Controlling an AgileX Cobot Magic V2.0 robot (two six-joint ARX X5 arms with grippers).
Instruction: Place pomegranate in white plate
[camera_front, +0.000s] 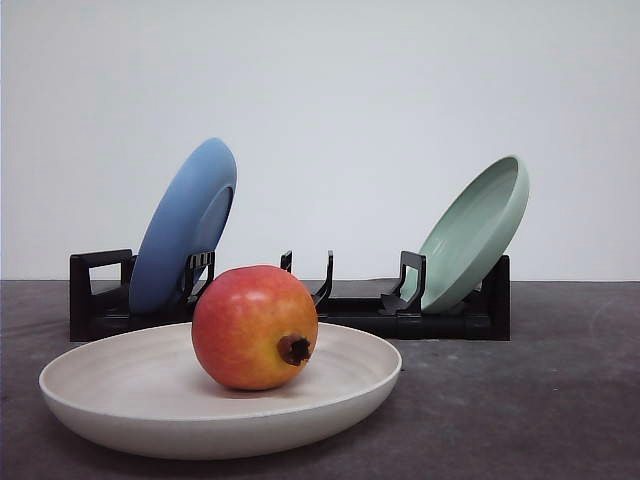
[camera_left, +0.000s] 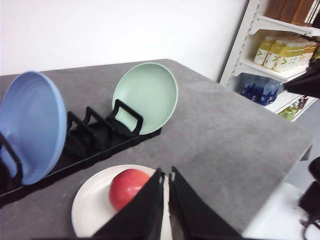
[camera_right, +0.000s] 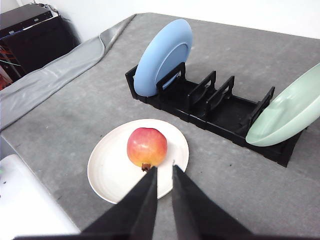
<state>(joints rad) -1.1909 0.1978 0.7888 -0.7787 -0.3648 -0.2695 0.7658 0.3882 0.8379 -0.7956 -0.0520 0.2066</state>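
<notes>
The pomegranate, red blending to yellow-orange with a dark calyx nub, lies inside the white plate near the table's front. From the left wrist view the pomegranate rests on the white plate just beyond my left gripper, which hangs above it, shut and holding nothing. In the right wrist view the pomegranate sits near the middle of the white plate. My right gripper is raised above the plate's near rim, its fingers close together with only a narrow slit and nothing between them.
Behind the white plate stands a black dish rack. A blue plate leans in its left end and a mint-green plate in its right end. Shelves with bottles stand beyond the table's edge.
</notes>
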